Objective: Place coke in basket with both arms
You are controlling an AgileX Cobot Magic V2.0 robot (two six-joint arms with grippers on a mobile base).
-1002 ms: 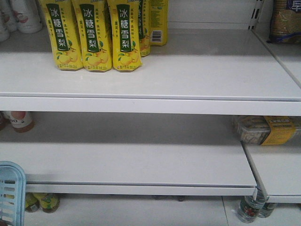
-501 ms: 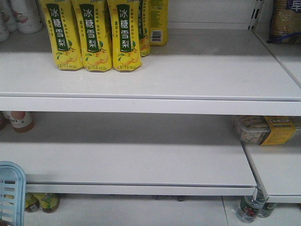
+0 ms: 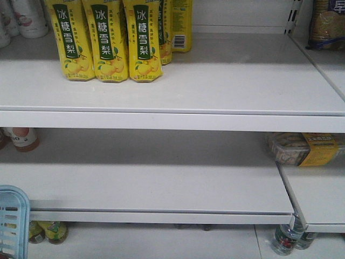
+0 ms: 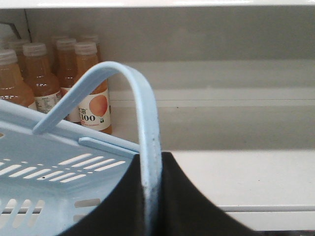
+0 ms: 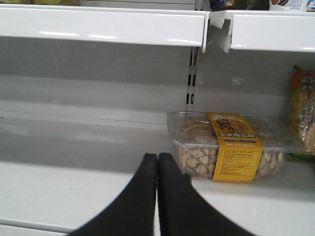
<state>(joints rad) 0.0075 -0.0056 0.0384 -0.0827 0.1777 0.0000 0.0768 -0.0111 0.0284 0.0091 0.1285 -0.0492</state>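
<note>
The coke is out of view in every frame. The light blue basket (image 4: 54, 172) fills the lower left of the left wrist view, and its corner shows at the bottom left of the front view (image 3: 12, 216). My left gripper (image 4: 150, 162) is shut on the basket's thin swing handle (image 4: 140, 108), which arches up between the two black jaws. My right gripper (image 5: 157, 160) is shut and empty, its jaws pressed together above the white middle shelf (image 5: 59, 187). Neither arm shows in the front view.
Yellow pear-drink cartons (image 3: 105, 40) stand on the upper shelf. Orange juice bottles (image 4: 91, 88) stand behind the basket. A clear snack box with a yellow label (image 5: 231, 147) sits just right of my right gripper. More bottles (image 3: 285, 240) stand on the lowest level.
The front view has not shifted; the basket corner sits in the same place at the left edge. Nothing has visibly changed.
</note>
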